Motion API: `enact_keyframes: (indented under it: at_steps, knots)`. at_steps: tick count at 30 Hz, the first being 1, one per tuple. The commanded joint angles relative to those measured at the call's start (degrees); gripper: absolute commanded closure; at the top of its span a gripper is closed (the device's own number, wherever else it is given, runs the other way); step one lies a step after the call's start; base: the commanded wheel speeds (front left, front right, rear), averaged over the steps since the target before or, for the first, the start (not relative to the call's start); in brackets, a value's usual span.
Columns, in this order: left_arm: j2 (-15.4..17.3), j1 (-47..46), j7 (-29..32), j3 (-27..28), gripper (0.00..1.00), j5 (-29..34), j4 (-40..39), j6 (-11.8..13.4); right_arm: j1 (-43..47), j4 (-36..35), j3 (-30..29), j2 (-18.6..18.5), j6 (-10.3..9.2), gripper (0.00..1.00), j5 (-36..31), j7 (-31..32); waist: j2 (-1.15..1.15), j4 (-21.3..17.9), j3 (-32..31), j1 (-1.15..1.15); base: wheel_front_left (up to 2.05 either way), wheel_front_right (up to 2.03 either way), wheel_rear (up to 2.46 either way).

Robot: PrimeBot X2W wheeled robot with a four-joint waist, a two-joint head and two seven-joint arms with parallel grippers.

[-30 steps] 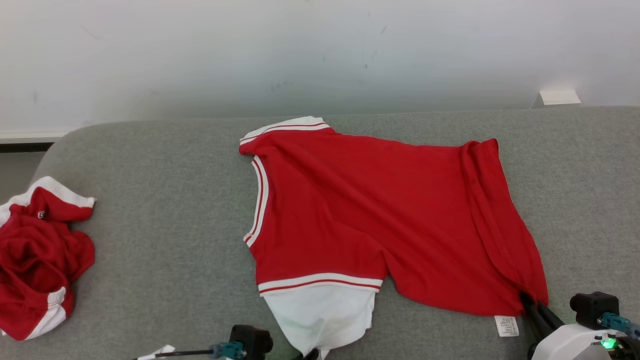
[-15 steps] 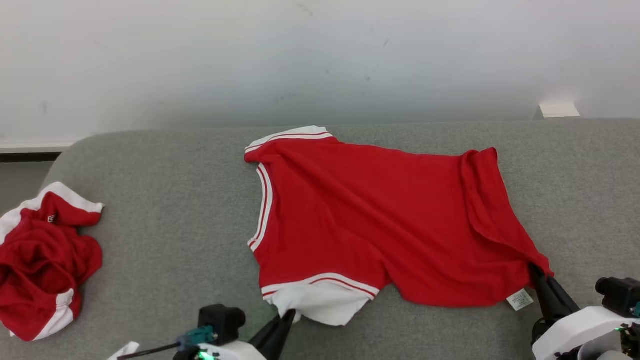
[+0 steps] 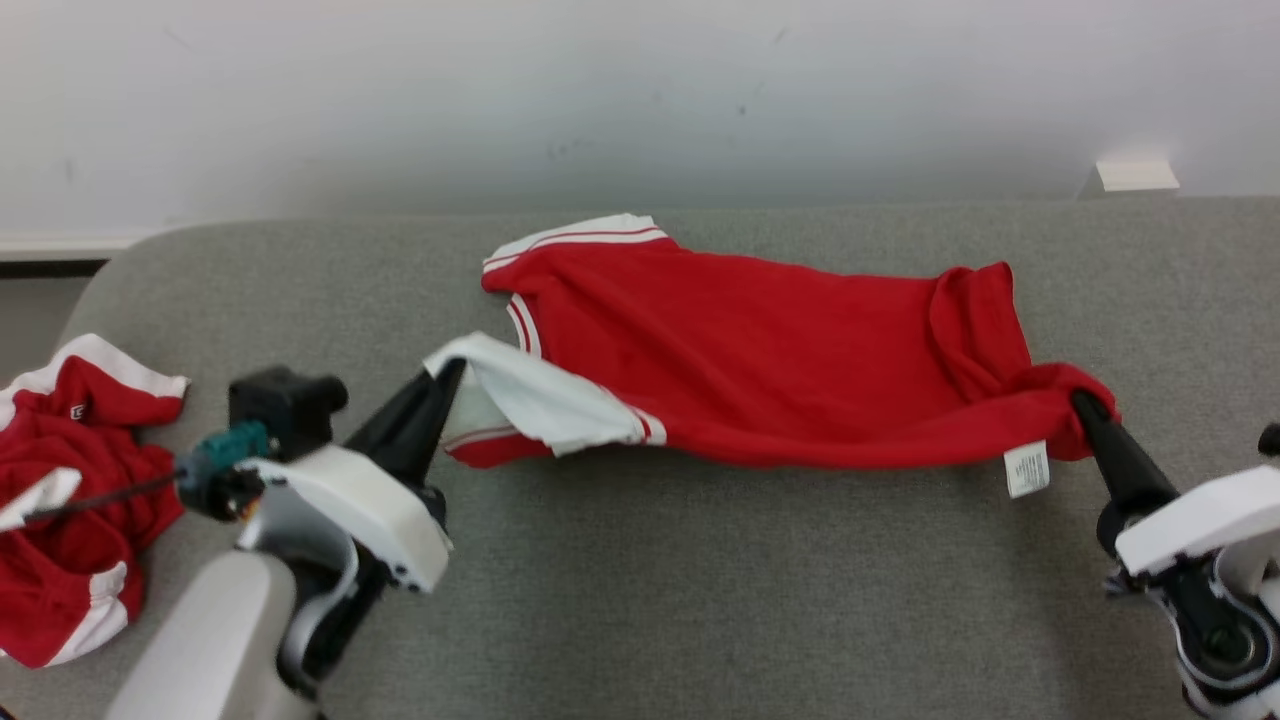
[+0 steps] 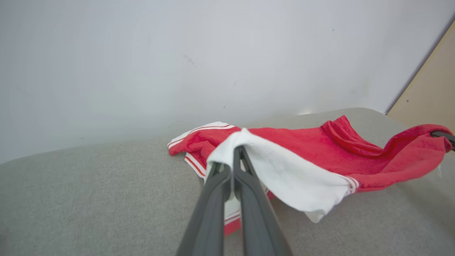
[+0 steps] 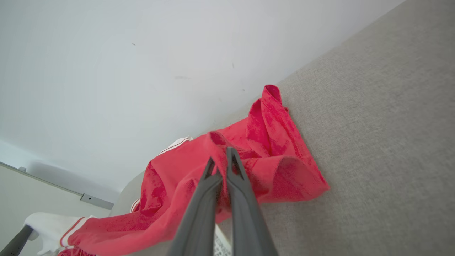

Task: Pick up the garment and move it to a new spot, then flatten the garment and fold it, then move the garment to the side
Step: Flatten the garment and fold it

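Note:
The garment (image 3: pixel 760 350) is a red shirt with white sleeves and striped trim, lying across the middle of the grey cushion (image 3: pixel 640 600). Its near edge is lifted and folded back toward the wall. My left gripper (image 3: pixel 450 372) is shut on the white sleeve (image 3: pixel 540 400) at the shirt's left end; in the left wrist view the same gripper (image 4: pixel 237 151) pinches that white cloth (image 4: pixel 284 170). My right gripper (image 3: pixel 1082 404) is shut on the red hem corner at the right end, by the white label (image 3: pixel 1025 468). From the right wrist, that gripper (image 5: pixel 220 161) has its tips buried in bunched red cloth (image 5: pixel 273 142).
A second red and white garment (image 3: pixel 70 480) lies crumpled at the cushion's left end, close behind my left wrist. A white wall (image 3: pixel 640 100) runs right behind the cushion. A bare stretch of grey cushion lies in front of the shirt.
Both grippers have risen and moved toward the wall, carrying the shirt's near edge up and over. The left gripper closed on the white sleeve. The camera has shifted slightly.

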Motion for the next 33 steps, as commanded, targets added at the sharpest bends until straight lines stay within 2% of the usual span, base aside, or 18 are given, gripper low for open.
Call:
enact_keyframes:
  at_steps: [1,5,9,12,22,33]
  knots:
    - [0.7,-1.6,0.3,0.2,1.00,-0.4,0.6,-0.2,-1.8,0.1,-0.2,0.0,-0.01,1.00,0.6,0.7,0.00,-0.4,1.6,0.00,0.00,0.00,0.00]
    - [2.6,-12.5,2.3,-0.2,1.00,-1.1,4.7,-1.3,-10.1,2.8,-1.3,0.7,-0.01,1.00,3.1,5.8,0.00,-0.9,5.8,0.00,0.00,0.00,0.00]
    - [3.9,-24.8,2.6,-1.5,1.00,-0.9,12.0,-1.7,-20.5,7.6,-2.2,1.8,-0.01,1.00,3.8,9.6,0.00,-1.3,10.2,0.00,0.00,0.00,0.00]
    - [4.3,-33.7,2.0,-2.2,1.00,-0.1,18.1,-1.8,-29.0,11.3,-2.5,4.5,0.01,1.00,3.3,10.8,0.00,-2.1,13.6,0.00,0.00,0.00,0.00]
    - [6.4,-58.5,-3.7,-7.6,1.00,3.4,30.8,-1.8,-53.7,22.9,-6.1,10.8,0.01,1.00,1.8,5.2,0.00,-3.6,20.9,0.00,0.00,0.00,0.00]
    - [5.9,-78.3,-11.9,-8.8,1.00,6.0,41.2,-1.8,-70.8,29.0,-7.3,11.1,0.01,1.00,-1.3,-1.4,0.00,-3.4,23.8,0.00,0.00,0.00,0.00]
